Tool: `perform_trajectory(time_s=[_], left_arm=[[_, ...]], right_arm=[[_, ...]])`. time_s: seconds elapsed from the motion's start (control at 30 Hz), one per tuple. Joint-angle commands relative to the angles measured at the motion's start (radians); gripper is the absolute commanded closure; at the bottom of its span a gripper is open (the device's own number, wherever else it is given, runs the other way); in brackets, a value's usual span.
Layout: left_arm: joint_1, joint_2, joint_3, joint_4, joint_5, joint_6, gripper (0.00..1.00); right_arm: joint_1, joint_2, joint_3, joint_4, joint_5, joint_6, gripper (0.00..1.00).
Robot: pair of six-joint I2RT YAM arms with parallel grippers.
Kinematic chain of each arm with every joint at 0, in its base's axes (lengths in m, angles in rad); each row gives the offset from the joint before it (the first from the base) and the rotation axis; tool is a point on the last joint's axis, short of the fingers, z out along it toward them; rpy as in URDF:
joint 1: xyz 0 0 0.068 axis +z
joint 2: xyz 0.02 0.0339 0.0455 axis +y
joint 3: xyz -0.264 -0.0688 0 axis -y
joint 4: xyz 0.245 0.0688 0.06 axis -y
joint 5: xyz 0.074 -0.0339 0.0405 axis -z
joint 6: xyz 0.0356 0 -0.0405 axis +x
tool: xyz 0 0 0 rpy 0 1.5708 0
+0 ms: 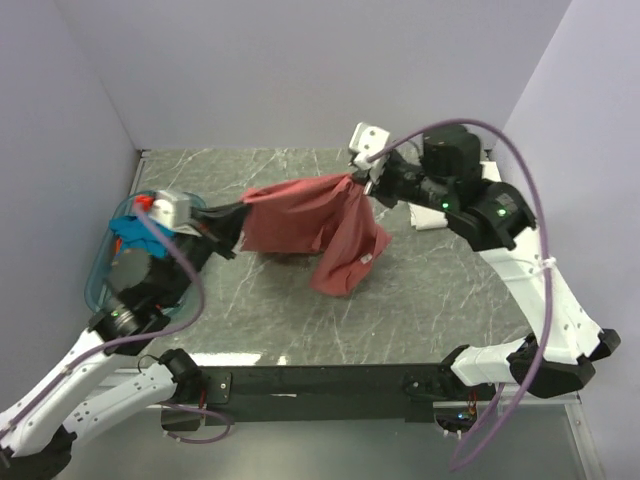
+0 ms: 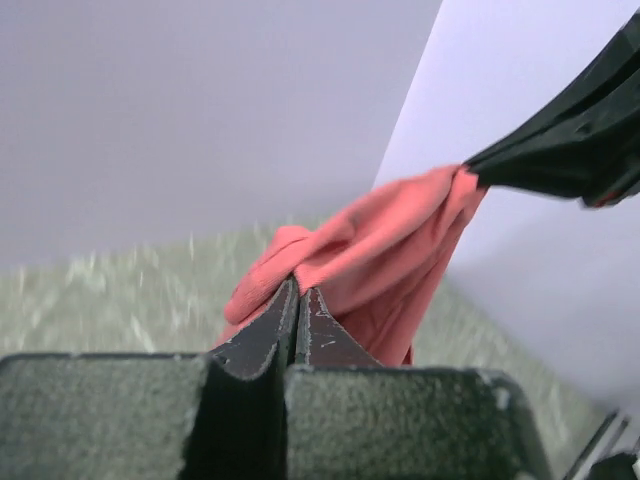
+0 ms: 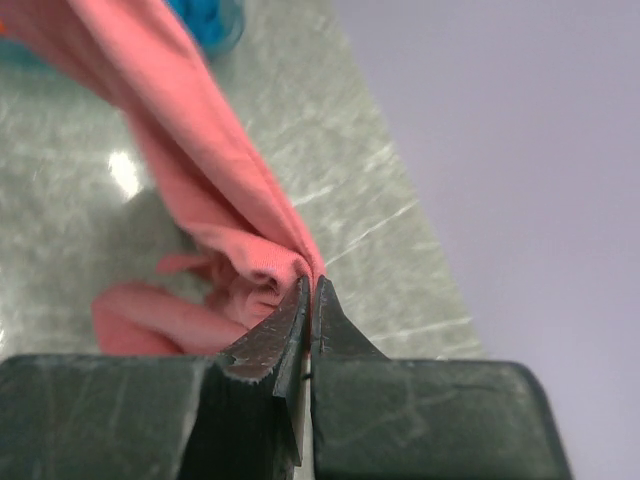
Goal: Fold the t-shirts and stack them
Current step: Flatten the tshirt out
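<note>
The red shirt (image 1: 300,215) is held above the surface (image 1: 440,290), just right of the basket (image 1: 92,285), and is stretched sideways. The left jaws are clamped on the end nearest the basket, the right jaws on the end farthest from it.

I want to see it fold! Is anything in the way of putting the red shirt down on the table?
Nothing visible. The left gripper and right gripper both pinch the shirt; the table beneath it looks bare, and the basket sits far left.
</note>
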Motion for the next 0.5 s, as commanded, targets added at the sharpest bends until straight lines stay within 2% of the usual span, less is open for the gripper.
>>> perform_trajectory(time_s=[0.0,0.17,0.23,0.37,0.47], left_arm=[[-0.004,-0.013,0.091,0.031,0.031,0.080,0.99],[-0.004,-0.008,0.235,0.034,0.185,0.122,0.99],[-0.006,-0.002,0.269,0.029,0.206,0.126,0.99],[-0.004,0.022,0.306,0.014,0.200,0.145,0.99],[-0.004,0.050,0.274,0.028,0.111,0.154,1.00]], right_arm=[[0.004,-0.042,0.162,-0.014,0.023,-0.012,1.00],[0.004,-0.056,0.429,-0.170,-0.162,-0.057,1.00],[0.004,-0.061,0.490,-0.187,-0.167,-0.049,1.00],[0.006,-0.085,0.412,-0.157,-0.086,-0.066,1.00],[0.003,-0.096,0.224,-0.074,-0.017,-0.084,1.00]])
